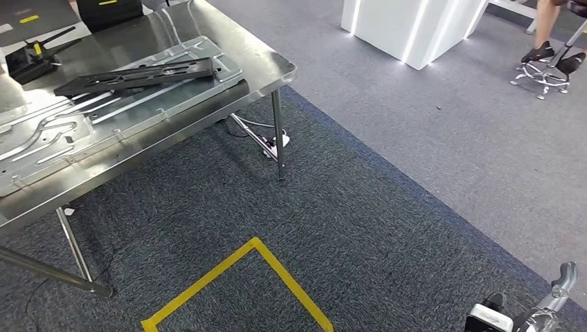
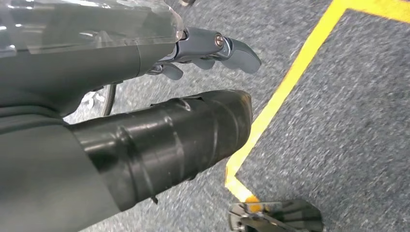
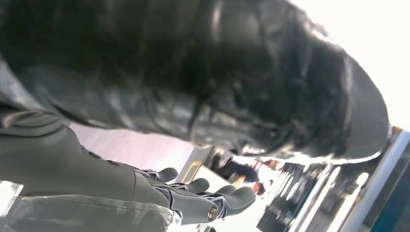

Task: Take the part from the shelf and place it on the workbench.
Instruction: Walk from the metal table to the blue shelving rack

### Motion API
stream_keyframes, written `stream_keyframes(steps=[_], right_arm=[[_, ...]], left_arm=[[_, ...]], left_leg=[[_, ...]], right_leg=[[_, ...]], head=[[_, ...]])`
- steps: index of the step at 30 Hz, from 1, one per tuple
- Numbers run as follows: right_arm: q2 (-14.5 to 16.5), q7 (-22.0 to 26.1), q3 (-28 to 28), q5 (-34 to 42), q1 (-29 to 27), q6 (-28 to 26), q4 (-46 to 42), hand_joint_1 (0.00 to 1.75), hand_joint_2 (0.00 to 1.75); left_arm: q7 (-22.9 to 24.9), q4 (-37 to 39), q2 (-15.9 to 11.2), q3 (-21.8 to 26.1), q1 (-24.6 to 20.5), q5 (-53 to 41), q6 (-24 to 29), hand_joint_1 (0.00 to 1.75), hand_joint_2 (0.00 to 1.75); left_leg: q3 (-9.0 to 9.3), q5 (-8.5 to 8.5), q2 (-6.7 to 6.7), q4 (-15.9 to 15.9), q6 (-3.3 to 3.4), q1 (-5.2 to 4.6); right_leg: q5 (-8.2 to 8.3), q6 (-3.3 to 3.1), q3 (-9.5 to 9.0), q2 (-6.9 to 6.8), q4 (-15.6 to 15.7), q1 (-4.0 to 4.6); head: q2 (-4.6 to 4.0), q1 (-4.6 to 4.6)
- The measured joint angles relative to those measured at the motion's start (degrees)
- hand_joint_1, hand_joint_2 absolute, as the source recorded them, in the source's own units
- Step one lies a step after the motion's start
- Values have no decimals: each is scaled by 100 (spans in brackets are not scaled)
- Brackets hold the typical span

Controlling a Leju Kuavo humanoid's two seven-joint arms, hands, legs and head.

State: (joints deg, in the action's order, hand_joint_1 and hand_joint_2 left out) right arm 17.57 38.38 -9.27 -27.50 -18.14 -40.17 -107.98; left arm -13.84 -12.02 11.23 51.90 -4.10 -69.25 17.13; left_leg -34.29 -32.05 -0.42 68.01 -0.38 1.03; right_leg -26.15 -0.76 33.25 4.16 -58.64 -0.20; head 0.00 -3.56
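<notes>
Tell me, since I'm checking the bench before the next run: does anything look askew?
Mildly: the long black part lies slantwise across the ribbed metal panel on the workbench, not squared to it. Nothing looks spilled or broken.

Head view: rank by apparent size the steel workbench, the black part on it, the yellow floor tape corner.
1. steel workbench
2. yellow floor tape corner
3. black part
Tape versus part is unsure: the tape lies nearer the camera and runs out of frame.
</notes>
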Motion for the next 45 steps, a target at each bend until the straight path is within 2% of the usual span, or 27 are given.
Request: stream_keyframes(steps=[1,3,4,6,8,10,12,13,14,15,17,19,21,22,24,26,27,28,29,31,33,35,36,39,41,43,45], right_arm=[[3,-3,-34,13,-9,0,4,0,0],[7,-9,-83,26,-21,0,16,0,0],[9,-13,-106,31,-31,0,23,0,0],[11,-15,-150,39,-65,0,28,0,0],[11,-15,-189,44,-84,0,29,0,0],[11,-15,-212,52,-83,0,40,0,0],[11,-16,-224,58,-87,0,61,0,0],[11,-24,-231,64,-91,0,76,0,0],[11,-38,-237,70,-94,0,92,0,0],[11,-57,-242,81,-94,0,108,0,0],[11,-92,-253,148,-91,1,137,0,0],[11,-106,-267,262,-90,3,156,0,0],[11,-101,-294,360,-108,5,164,0,0],[11,-94,-310,391,-128,6,166,0,0],[11,-82,-336,425,-160,11,166,0,0],[14,-72,-347,444,-177,39,167,0,0],[16,-61,-353,452,-185,56,167,0,0],[20,-44,-358,458,-197,72,167,0,0],[23,-26,-365,464,-209,81,167,0,0],[37,4,-378,477,-224,87,167,0,0],[60,20,-384,500,-229,89,167,0,0],[87,31,-386,520,-237,93,166,0,0],[95,34,-386,524,-241,95,165,0,0],[101,36,-386,525,-245,97,165,0,0],[108,41,-393,531,-263,98,164,0,0],[123,70,-409,564,-279,104,157,0,0],[137,96,-419,599,-286,110,151,0,0]], left_arm=[[3,0,-2,6,0,1,1,0,0],[8,0,-7,28,-4,3,2,0,0],[11,0,-8,42,-9,4,3,0,0],[14,0,-7,60,-22,7,4,0,0],[14,0,-3,66,-28,10,4,0,0],[14,0,-2,73,-20,11,3,0,0],[15,0,-3,82,-4,12,2,0,0],[15,0,-4,84,-1,13,2,0,0],[16,0,-4,85,-3,16,3,0,0],[16,0,-4,86,-8,19,3,0,0],[16,0,-1,88,-17,22,3,0,0],[16,0,1,91,-22,22,4,0,0],[15,0,5,95,-30,22,7,0,0],[14,0,9,96,-36,22,9,0,0],[3,0,18,98,-36,29,15,0,0],[-13,0,22,102,-17,44,20,0,0],[-19,0,26,105,-3,52,20,0,0],[-27,0,29,110,10,58,19,0,0],[-36,0,33,115,18,64,16,0,0],[-52,0,33,125,21,71,9,0,0],[-72,0,31,140,22,77,0,0,0],[-87,0,29,152,13,80,-6,0,0],[-91,0,29,155,7,81,-8,0,0],[-92,0,29,156,1,81,-9,0,0],[-97,0,29,163,-4,82,-17,0,0],[-112,0,31,184,-4,78,-45,0,0],[-122,0,33,208,9,74,-69,0,0]], left_leg=[[145,172,-131,-363,24,2],[328,322,-347,-847,56,-2],[343,298,-367,-893,68,-12],[370,324,-257,-940,115,-21],[412,374,-120,-1017,186,-1],[423,392,33,-1053,231,-6],[419,379,199,-1050,242,-23],[422,369,280,-1048,238,-26],[431,356,354,-1045,231,-28],[449,340,422,-1044,218,-28],[503,301,540,-1046,176,-37],[550,270,627,-1052,116,-48],[591,250,716,-1066,53,-48],[604,222,693,-1051,21,-38],[529,47,426,-824,-29,-15],[199,-317,136,-128,-45,-2],[-1,-462,98,261,-47,-1],[-161,-519,87,544,-47,-2],[-227,-454,84,616,-43,-2],[-66,-30,20,112,-18,-1],[201,301,-228,-608,24,4],[299,346,-392,-899,51,-4],[301,341,-378,-921,53,-8],[300,342,-367,-917,56,-17],[319,352,-317,-926,88,-29],[356,400,-96,-995,187,-33],[376,427,171,-1055,256,-36]], right_leg=[[-9,13,7,71,-23,7],[-15,62,46,200,-62,1],[-7,100,68,255,-67,-11],[16,179,96,336,-56,-42],[-88,225,173,141,-208,-27],[-429,258,468,-209,-814,-17],[-724,291,820,-357,-1526,-39],[-721,302,877,-377,-1647,-52],[-613,307,816,-396,-1545,-61],[-425,304,636,-437,-1222,-66],[-105,267,184,-654,-398,-45],[-21,203,-17,-803,-14,5],[-20,145,-10,-727,5,38],[-10,113,-16,-670,28,31],[18,42,-39,-552,78,-3],[33,-7,-41,-423,95,-12],[34,-18,-37,-347,93,-4],[34,-22,-38,-261,88,2],[32,-22,-41,-176,79,7],[20,-14,-46,-4,43,4],[-6,22,-19,142,-19,4],[-16,78,25,236,-54,-7],[-15,98,40,262,-59,-15],[-10,110,45,274,-54,-23],[5,155,55,333,-39,-34],[-298,244,317,37,-575,-35],[-697,311,721,-337,-1425,-45]], head=[[0,-1],[0,-2],[0,-1],[0,0],[0,-10],[0,-25],[0,-28],[0,-27],[0,-28],[0,-28],[0,-28],[0,-33],[0,-37],[0,-36],[0,-35],[0,-34],[0,-33],[0,-33],[0,-33],[0,-33],[0,-34],[0,-36],[0,-34],[0,-35],[0,-36],[0,-48],[0,-59]])
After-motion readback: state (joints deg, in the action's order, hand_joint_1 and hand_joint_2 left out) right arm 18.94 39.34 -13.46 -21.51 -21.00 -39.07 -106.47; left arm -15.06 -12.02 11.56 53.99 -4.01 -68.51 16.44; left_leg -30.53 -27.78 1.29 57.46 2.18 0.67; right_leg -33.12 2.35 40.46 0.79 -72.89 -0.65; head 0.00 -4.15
